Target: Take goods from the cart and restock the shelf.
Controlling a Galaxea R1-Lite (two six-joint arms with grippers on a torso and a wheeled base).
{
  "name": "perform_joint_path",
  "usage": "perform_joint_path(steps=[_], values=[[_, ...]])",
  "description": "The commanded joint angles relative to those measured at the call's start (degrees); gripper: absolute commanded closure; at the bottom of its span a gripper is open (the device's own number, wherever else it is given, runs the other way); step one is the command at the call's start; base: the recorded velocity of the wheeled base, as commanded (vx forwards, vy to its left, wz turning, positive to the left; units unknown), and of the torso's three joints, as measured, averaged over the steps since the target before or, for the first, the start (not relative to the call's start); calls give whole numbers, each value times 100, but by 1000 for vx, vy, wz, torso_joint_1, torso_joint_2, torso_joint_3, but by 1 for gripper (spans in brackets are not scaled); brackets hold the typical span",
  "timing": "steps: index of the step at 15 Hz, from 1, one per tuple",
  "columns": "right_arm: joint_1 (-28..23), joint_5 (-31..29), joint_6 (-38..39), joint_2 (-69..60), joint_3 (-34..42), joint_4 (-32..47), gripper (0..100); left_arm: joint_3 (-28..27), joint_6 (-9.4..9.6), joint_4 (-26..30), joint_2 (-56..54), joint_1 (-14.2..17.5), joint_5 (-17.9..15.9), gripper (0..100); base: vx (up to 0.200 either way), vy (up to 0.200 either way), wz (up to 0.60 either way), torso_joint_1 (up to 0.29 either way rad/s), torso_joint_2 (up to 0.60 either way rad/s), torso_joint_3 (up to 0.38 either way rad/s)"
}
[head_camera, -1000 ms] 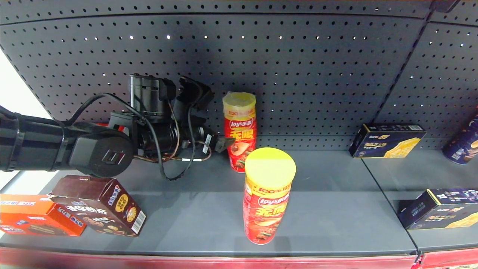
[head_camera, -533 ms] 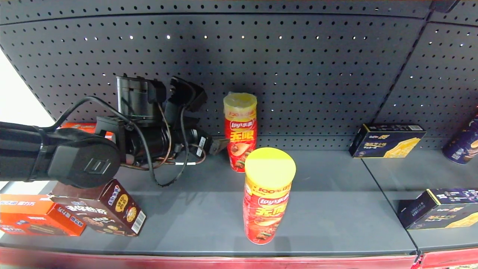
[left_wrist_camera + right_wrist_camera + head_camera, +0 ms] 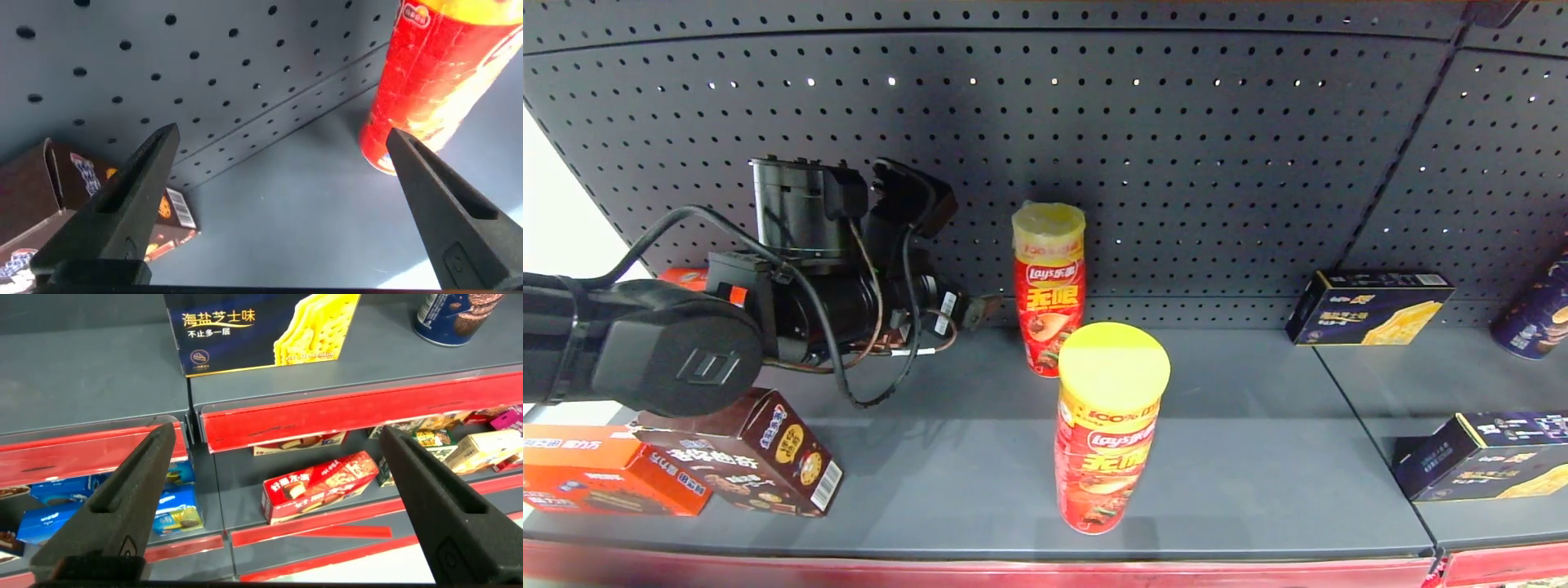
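Far out to the left of my left jaws, an orange box (image 3: 600, 469) lies at the front edge of the shelf (image 3: 1258, 457). A brown box (image 3: 743, 453) lies tilted beside it, below and in front of my left arm (image 3: 686, 351). In the left wrist view that brown box (image 3: 49, 196) sits behind one finger (image 3: 122, 212).

The left jaws are released and hold nothing, spread wide over bare shelf by the pegboard (image 3: 1217, 163). The rear chip can (image 3: 1049, 286) stands upright just to the right of their tips, close to the back wall, with a small gap and no contact. Through the wrist camera the same can (image 3: 437, 82) rises ahead of the jaws, beyond the tip of the other finger (image 3: 441, 204), outside the span between them. The front chip can (image 3: 1107, 425) stands upright further right and well forward of the jaws, toward the shelf's front edge.

Right of both cans, far from the left jaws, a dark blue box (image 3: 1368, 306) lies at the back. Another dark blue box (image 3: 1486, 453) lies at the front, and a blue can (image 3: 1539, 314) stands at the edge.

My right jaws are released and empty too. Ahead of them, a dark blue box (image 3: 261, 331) lies on a shelf above a red rail (image 3: 327, 416), and a red box (image 3: 319, 486) lies on a lower shelf between the fingers.
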Motion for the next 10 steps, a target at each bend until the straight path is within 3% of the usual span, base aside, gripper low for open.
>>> perform_joint_path(steps=[1,10], values=[[1,-2,-1,9,0,-4,0,-161,-5,1,271,12,59,0,0,0,0,0,0,0],[1,7,-1,9,0,-4,0,-442,-14,-8,922,3,76,0,0,0,0,0,0,0]])
